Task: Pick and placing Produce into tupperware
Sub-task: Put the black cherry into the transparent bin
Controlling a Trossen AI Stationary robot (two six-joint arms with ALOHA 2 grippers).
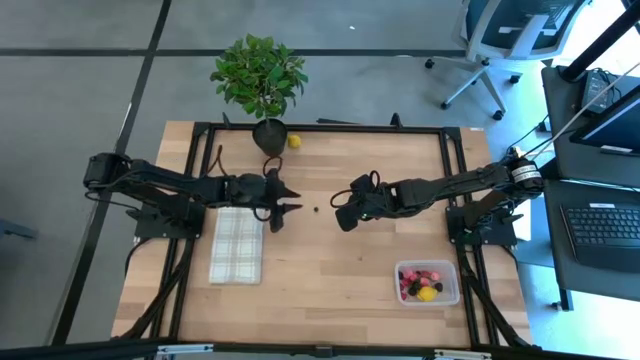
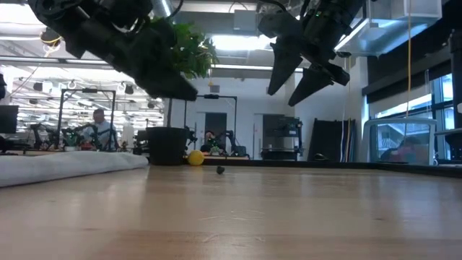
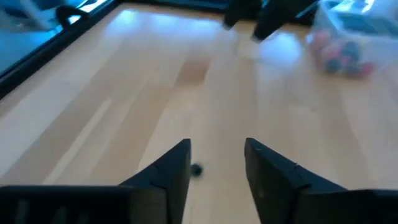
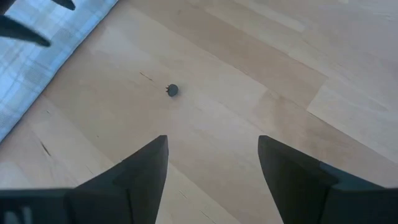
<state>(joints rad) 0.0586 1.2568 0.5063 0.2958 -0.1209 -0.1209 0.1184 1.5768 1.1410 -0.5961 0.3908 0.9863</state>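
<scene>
Nearest the table's front edge, the clear tupperware holds a small heap of red, dark and yellow produce, too bunched to count. Beside the left arm lies 1 plaid cloth. At mid-table, 1 dark berry sits bare between the 2 grippers: the left gripper and right gripper both hang parted and empty. Farther back, 1 yellow lemon rests beside 1 potted plant.

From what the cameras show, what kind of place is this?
Probably a robotics lab or shared workroom. Beyond the wooden table, the low view shows more robot arms on benches and a seated person. An office chair and a laptop stand nearby.
</scene>
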